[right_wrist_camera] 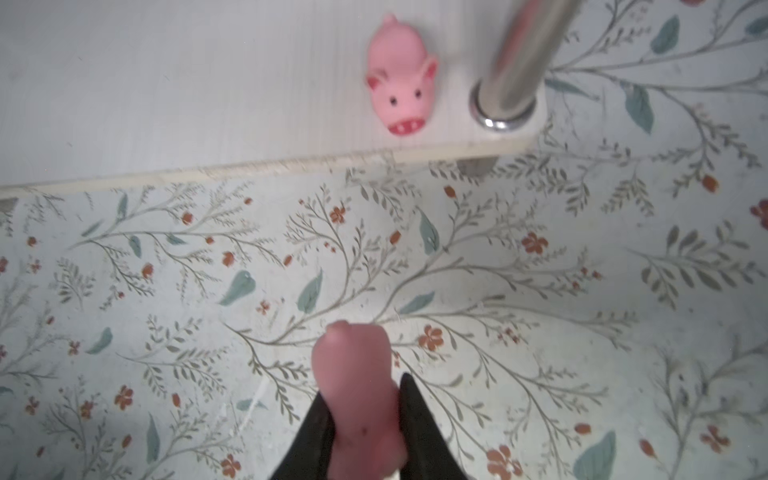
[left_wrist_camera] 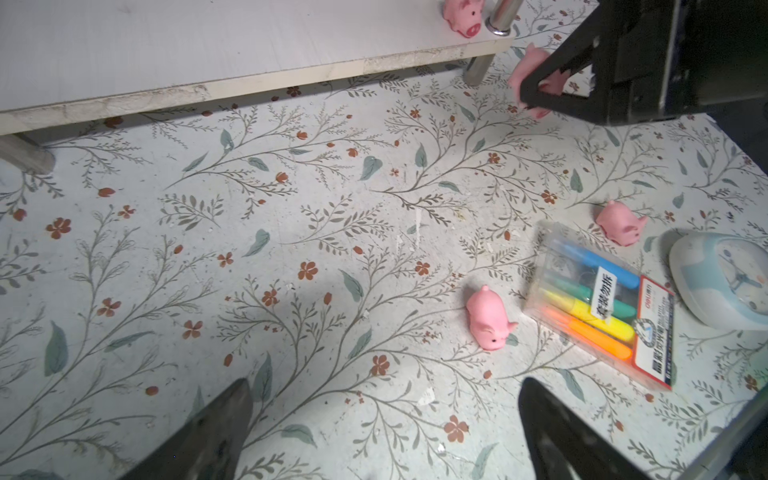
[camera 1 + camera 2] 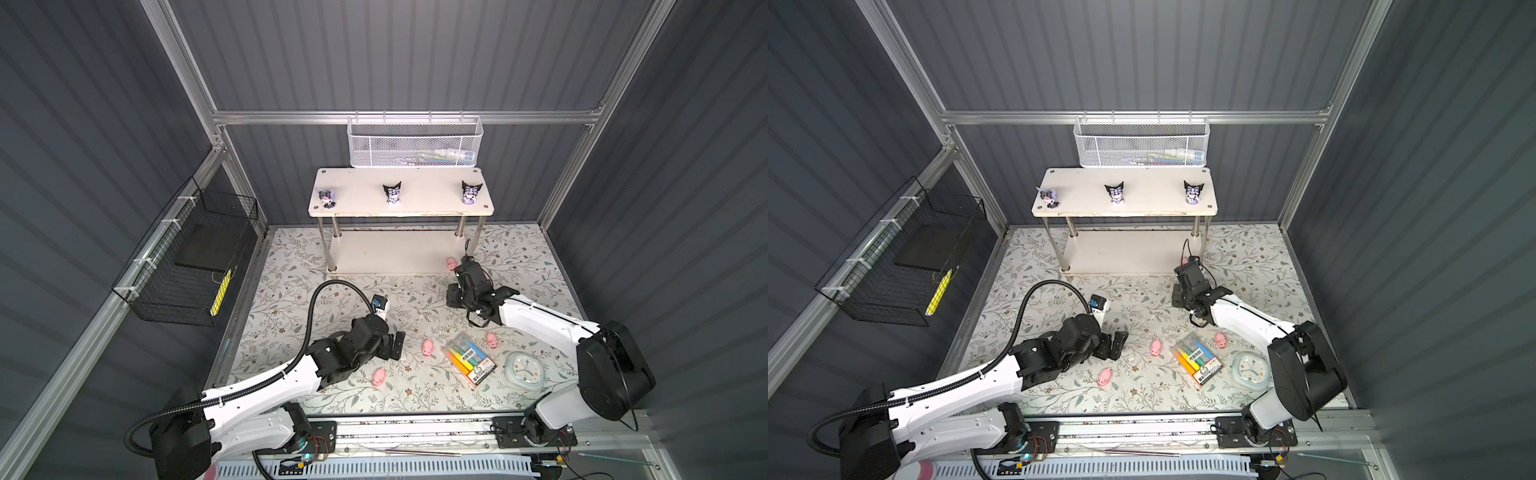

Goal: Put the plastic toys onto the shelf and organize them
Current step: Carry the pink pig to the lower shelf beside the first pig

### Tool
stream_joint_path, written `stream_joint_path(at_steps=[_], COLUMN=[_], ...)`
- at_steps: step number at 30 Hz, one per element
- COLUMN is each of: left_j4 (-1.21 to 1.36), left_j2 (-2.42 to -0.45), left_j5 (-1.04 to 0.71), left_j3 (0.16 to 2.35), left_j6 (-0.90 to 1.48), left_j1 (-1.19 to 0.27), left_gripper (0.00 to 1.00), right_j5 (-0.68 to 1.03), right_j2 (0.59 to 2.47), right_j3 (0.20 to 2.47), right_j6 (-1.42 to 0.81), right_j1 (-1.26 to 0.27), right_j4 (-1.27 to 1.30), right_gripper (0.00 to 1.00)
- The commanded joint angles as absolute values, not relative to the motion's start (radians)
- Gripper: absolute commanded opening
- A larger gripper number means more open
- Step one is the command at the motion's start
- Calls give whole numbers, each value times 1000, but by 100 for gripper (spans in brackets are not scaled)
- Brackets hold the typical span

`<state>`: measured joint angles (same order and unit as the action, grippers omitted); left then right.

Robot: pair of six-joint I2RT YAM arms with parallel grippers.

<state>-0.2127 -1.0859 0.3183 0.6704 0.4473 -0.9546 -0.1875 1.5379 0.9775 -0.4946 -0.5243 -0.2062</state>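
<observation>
Room: dark ribbed walls in an aluminium frame around a floral-print worktop (image 3: 415, 303).
Shelf: the white two-tier shelf (image 3: 432, 203) stands at the middle of the worktop's far edge.
Top board: a first figurine (image 3: 327, 197) at its left end, a second figurine (image 3: 392, 193) in the middle and a third figurine (image 3: 471, 192) at its right end, well apart.
Lower board: a shelved pig (image 1: 401, 75) lies at its front right corner, just beside a metal post (image 1: 511, 83), snout toward the front edge.
Right gripper (image 1: 362, 392): fingers clamped on a held pig (image 1: 353, 357), just in front of that same corner (it is clear of the worktop).
Left gripper (image 3: 395, 344): fingers spread wide, holding nothing, left of centre.
Loose toys: a nearest pig (image 3: 379, 377), a middle pig (image 3: 428, 347) and a farther pig (image 3: 492, 340), all toward the worktop's near edge.
Other things: a marker pack (image 3: 468, 360) lies between the last two pigs. A clock (image 3: 525, 370) lies toward the near right corner.
</observation>
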Motion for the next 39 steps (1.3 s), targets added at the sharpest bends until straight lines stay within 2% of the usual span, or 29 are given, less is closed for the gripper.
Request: stream_joint_path(at_steps=[1,5,14,31,39], left_j4=[-215,-202,-205,-214,-225], left_j2=[-1072,-1096,-1179,-1177,-1158], left_j5=[234,190,177,152,152], left_j3=[701,738,826,828,818], left_j6=[413,373,310,296,300], left_j1=[-878,-808,-784,-735,-728], left_gripper=[100,100,100,100,100], right_j5=[-167,-176,-174,-134,-122], right_j2=[1602,1703,1884,2013,2007], right_j3=[1054,1183,1396,1502,1502], right_j6=[-444,-400,-339,-349,-362], right_j1=[-523,-521,-488,-443,-443], right_j4=[-231,-252,-294,-307,-317], right_gripper=[25,25,25,27,41])
